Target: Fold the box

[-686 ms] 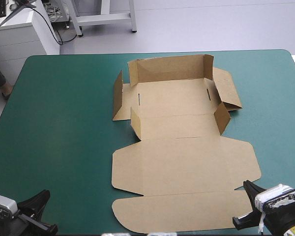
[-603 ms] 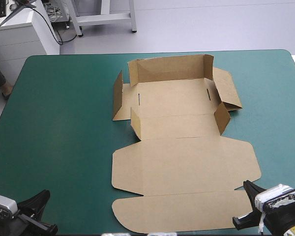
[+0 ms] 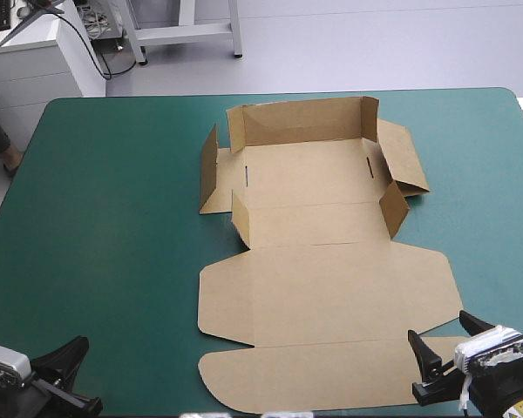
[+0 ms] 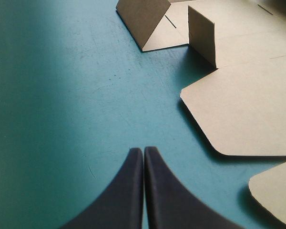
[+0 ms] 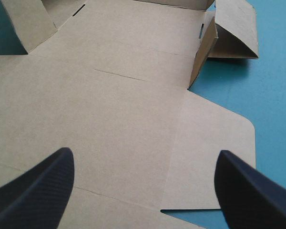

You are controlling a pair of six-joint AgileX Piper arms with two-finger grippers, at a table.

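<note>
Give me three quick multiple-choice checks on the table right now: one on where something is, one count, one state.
1. Where is the left gripper?
A. over bare cover, beside the box
B. on the box's far wall
C. underneath the box

2. How many slots are cut in the box's floor?
A. none
B. two
C. five

3. How do the jaws of the right gripper stand?
A. shut on the box
B. shut on nothing
C. open over the box

Answers:
1 A: its shut jaws hang over teal-green cover, with the board off to one side.
2 B: the high view shows one slot near each side wall.
3 C: the jaws stand wide apart with flat brown board between them.
</note>
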